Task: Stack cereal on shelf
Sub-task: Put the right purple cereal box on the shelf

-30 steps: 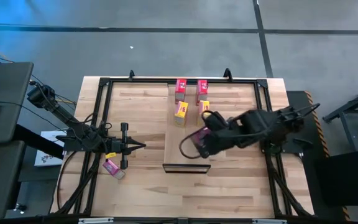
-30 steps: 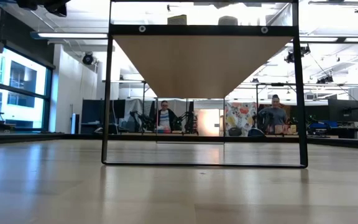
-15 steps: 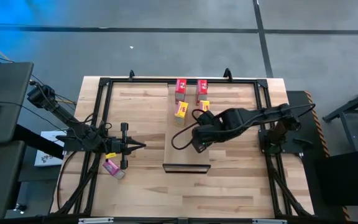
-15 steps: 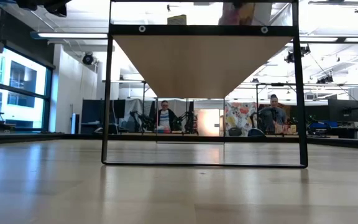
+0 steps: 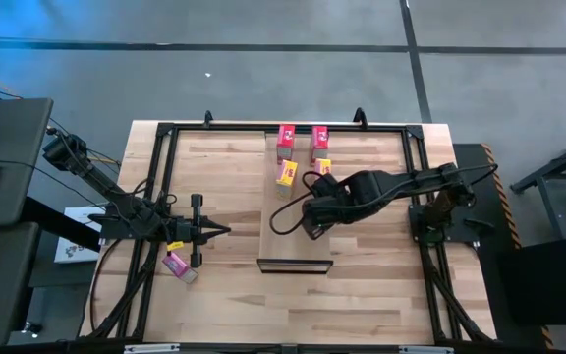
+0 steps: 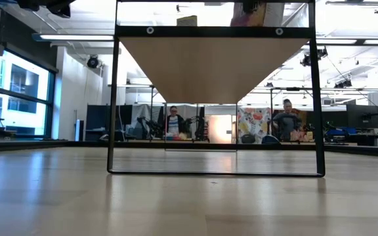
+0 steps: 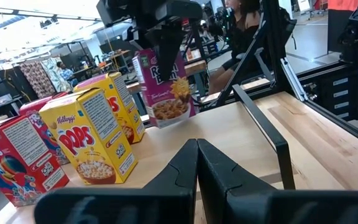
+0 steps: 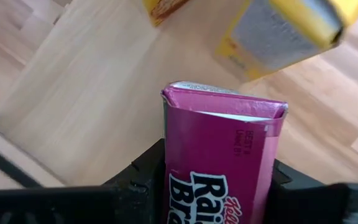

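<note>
My right gripper (image 5: 311, 220) hangs over the shelf (image 5: 281, 226), a light plank with a dark bar (image 5: 295, 264) at its near end, and is shut on a magenta cereal box (image 7: 166, 87). Two yellow boxes (image 5: 286, 173) (image 5: 323, 167) and two red boxes (image 5: 286, 136) (image 5: 319, 138) stand upright on the shelf's far part. The second magenta box (image 5: 177, 265) lies flat on the table by the left arm. My left gripper (image 5: 211, 231) is shut and hovers left of the shelf, pointing at it. My right gripper pinches the magenta box between its two fingers (image 8: 145, 171) by the upper end (image 7: 157, 62), one finger on each opposite side. It comes from above, pointing down. The box hangs upright, slightly tilted. I cannot tell whether its bottom edge (image 7: 173, 119) touches the shelf.
A black frame (image 5: 165, 133) runs round the tabletop. The shelf stands raised on a dark frame (image 6: 113, 98) in the low view. Bare shelf lies between the held box and the dark bar. People sit in the room beyond the table.
The right arm has lowered the magenta box a little over the shelf. The box has come into the low view above the shelf's edge. It has hardly moved in the last half second.
</note>
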Available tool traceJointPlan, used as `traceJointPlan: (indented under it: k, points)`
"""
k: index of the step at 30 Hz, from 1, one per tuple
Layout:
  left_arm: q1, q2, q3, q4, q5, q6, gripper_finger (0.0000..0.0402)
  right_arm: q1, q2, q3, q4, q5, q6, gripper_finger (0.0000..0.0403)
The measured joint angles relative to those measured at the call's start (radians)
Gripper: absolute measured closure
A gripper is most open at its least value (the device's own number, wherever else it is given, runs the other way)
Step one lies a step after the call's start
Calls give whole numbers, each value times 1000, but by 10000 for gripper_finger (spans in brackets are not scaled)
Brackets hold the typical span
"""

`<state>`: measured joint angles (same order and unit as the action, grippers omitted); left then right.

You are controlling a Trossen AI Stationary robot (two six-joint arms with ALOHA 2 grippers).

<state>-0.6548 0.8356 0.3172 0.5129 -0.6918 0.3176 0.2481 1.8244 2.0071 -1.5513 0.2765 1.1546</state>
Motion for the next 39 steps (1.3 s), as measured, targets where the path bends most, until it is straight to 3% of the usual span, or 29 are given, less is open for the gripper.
traceJointPlan:
  k: [6,14,25,39]
  points:
    - [0,0,0,0,0,0,402,0,0,0,12,-38,55,269]
    - [0,0,0,0,0,0,402,0,1,0,28,-4,237,269]
    - [0,0,0,0,0,0,402,-6,2,0,103,-15,189,269]
    - [0,0,0,0,0,0,401,-12,3,0,8,-16,242,269]
